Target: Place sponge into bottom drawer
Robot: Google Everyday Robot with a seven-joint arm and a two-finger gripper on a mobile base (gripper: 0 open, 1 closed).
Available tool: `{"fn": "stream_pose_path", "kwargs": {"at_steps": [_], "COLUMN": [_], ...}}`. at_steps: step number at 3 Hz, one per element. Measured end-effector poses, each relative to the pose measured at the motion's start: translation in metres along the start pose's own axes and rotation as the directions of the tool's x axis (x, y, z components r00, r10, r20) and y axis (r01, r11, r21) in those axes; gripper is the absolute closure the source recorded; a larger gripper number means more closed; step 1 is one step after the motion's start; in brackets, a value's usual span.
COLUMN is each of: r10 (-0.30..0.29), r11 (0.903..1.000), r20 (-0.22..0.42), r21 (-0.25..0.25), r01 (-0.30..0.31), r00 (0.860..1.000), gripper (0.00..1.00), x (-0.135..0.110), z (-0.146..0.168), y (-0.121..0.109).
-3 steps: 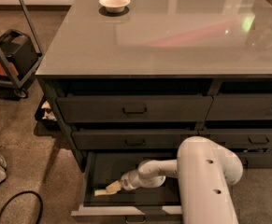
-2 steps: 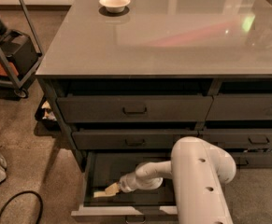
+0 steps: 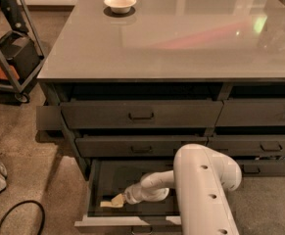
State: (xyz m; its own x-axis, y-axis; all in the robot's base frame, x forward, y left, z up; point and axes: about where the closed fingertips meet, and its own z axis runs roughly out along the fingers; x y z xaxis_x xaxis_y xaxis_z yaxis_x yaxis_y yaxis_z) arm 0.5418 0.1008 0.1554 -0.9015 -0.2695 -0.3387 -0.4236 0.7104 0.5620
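Observation:
The bottom drawer (image 3: 97, 190) of the left column is pulled open; it is a shallow dark grey box. My white arm reaches down into it from the right. My gripper (image 3: 121, 199) is inside the drawer near its front left part, open at the sponge (image 3: 108, 203). The sponge shows as a small yellowish block low at the drawer floor; whether it rests on the floor I cannot tell. Its green layer does not show.
A round white bowl (image 3: 120, 3) stands at the back left of the grey cabinet top (image 3: 181, 38). The two drawers above (image 3: 141, 114) are near shut. A wheeled cart (image 3: 10, 53) stands at left. A black cable (image 3: 19, 214) lies on the floor.
My arm has shifted a little to the left and the gripper and the sponge have sunk slightly lower in the drawer. The drawer has not moved.

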Motion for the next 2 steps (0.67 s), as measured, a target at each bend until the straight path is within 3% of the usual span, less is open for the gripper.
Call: {"fn": "stream_pose_path", "kwargs": {"at_steps": [1, 2], "r10": [0.0, 0.0], "r11": [1.0, 1.0], "r20": [0.0, 0.0], "r21": [0.0, 0.0], "r01": [0.0, 0.0], "r00": [1.0, 1.0], "gripper": [0.0, 0.0], "x": [0.0, 0.0], "z": [0.0001, 0.0001], "y": [0.0, 0.0]}}
